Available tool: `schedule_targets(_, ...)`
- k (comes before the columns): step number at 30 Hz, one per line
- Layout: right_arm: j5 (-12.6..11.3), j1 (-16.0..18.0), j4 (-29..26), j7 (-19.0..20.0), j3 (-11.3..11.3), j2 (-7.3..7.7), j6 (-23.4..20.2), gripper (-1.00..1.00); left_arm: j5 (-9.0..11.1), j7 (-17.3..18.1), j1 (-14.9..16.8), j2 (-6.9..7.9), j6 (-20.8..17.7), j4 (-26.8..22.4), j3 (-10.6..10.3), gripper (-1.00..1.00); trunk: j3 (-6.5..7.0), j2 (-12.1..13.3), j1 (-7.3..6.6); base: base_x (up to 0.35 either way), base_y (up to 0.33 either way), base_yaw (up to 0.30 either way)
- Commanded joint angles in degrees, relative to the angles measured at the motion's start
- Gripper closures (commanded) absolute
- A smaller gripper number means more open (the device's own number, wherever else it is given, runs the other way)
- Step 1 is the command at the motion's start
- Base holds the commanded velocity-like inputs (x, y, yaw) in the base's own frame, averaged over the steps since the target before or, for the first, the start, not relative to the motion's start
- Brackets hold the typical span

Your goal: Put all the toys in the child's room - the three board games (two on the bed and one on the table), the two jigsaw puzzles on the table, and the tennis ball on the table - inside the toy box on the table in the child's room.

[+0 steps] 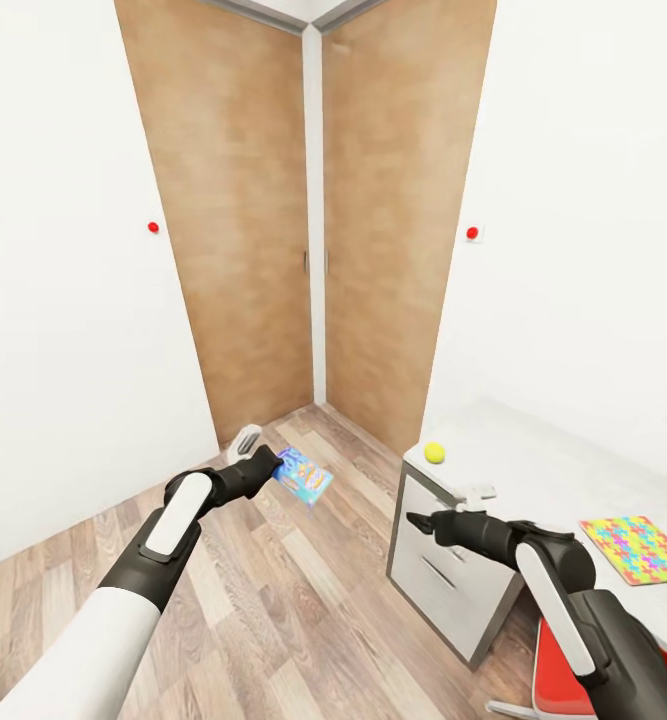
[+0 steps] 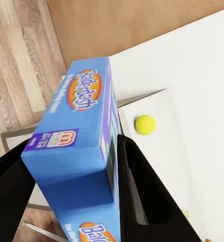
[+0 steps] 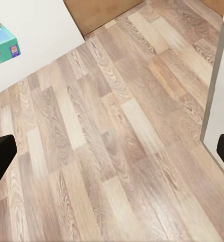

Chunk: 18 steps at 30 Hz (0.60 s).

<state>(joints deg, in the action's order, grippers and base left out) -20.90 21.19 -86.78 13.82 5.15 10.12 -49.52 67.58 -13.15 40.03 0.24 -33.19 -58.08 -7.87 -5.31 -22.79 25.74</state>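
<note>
Wood floor (image 3: 117, 151) | left end effector (image 2: 71, 166) pinching board game (image 2: 76, 136) | right end effector (image 3: 112, 151) spread | tennis ball (image 1: 434, 452) on table (image 1: 533, 470)

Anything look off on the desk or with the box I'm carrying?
Nothing stands out. The left claw grips the blue board game squarely; the tennis ball and jigsaw puzzle lie flat on the table.

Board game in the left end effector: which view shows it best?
The left wrist view: the board game is close up with its lettering readable, clamped between the fingers. The head view shows it small; the right wrist view catches a corner.
</note>
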Motion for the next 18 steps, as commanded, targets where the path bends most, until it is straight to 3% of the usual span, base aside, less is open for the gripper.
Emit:
schedule_targets(1,0.33,-0.13,-0.83,0.32,-0.05,0.06,-0.56,-1.00,0.62,-0.48,0.05,0.03,-0.06,-0.21,-0.07,1.00,-0.13,-0.13,0.04,0.009,0.000,0.000)
schedule_targets(18,0.30,-2.42,-5.33,0.73,-2.54,0.24,-5.39,-1.00,0.64,-0.38,-1.53,0.79,-0.12,-4.93,0.26,1.00,-0.13,-0.13,0.04,0.003,0.000,-0.015)
